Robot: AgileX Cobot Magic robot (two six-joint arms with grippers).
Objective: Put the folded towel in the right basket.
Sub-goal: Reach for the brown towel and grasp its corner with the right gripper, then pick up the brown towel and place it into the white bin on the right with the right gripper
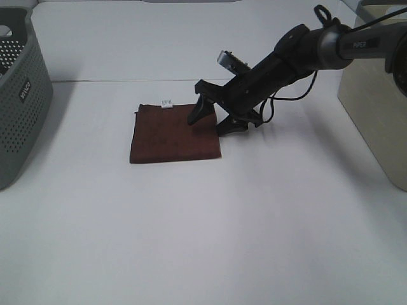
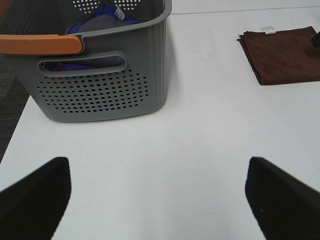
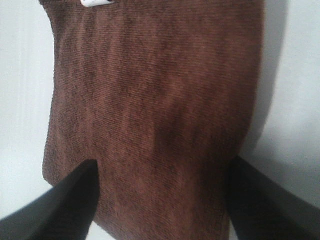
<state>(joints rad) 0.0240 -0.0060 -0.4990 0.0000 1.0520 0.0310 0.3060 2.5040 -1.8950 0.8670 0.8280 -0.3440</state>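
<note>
A folded brown towel [image 1: 168,136] with a small white tag lies flat on the white table [image 1: 203,229], near the middle. My right gripper [image 1: 208,125] is open and angled down over the towel's right edge, one finger above the cloth and one just off it. In the right wrist view the towel [image 3: 150,90] fills the frame between the open fingers of the gripper [image 3: 165,210]. The beige right basket [image 1: 375,108] stands at the table's right edge. My left gripper [image 2: 157,200] is open and empty, and the towel [image 2: 285,52] lies far from it.
A grey perforated basket [image 1: 19,95] stands at the left edge. In the left wrist view this basket [image 2: 100,85] has an orange handle [image 2: 40,44] and holds blue and purple cloth [image 2: 100,17]. The table's front half is bare white surface.
</note>
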